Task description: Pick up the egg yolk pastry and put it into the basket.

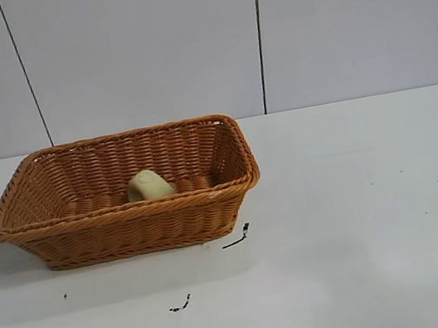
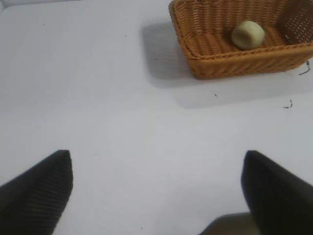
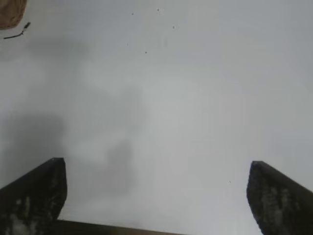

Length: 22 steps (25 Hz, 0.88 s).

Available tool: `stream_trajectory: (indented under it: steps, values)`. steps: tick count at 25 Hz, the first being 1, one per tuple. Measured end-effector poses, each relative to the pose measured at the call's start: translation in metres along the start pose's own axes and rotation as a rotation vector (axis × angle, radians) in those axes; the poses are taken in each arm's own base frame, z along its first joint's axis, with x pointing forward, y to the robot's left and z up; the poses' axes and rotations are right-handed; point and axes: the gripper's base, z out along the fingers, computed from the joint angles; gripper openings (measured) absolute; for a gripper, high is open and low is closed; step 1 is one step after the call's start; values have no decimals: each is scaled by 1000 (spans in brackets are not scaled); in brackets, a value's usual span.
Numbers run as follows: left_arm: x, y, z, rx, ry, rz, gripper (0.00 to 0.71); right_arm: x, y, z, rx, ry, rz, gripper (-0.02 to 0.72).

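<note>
The egg yolk pastry [image 1: 148, 185] is seen resting inside the basket [image 1: 127, 215] at the table's left; placement is judged done. Left gripper [image 2: 156, 191] and right gripper [image 3: 156, 196] are held spread open, empty, well apart from it; nothing further seems called for.

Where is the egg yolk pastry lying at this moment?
The egg yolk pastry lies inside the basket, on its woven floor near the front wall, at the left of the exterior view; neither gripper touches it.

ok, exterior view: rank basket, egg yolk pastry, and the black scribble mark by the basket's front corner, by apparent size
1. basket, by far the largest.
2. egg yolk pastry, lying inside it, its lower part hidden by the rim.
3. black scribble mark on the table, a thin short line, smallest.
</note>
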Motion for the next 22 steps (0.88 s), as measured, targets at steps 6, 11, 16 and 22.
stream_trajectory:
  steps: [6, 11, 16, 22]
  values:
    - [0, 0, 0, 0, 0, 0, 696, 19, 0, -25, -2, -221, -3, 693]
    - [0, 0, 0, 0, 0, 0, 696, 26, 0, -33, -3, -293, -5, 693]
    - [0, 0, 0, 0, 0, 0, 696, 27, 0, -33, -5, -294, -6, 693]
    - [0, 0, 0, 0, 0, 0, 696, 27, 0, -33, -6, -294, -6, 693]
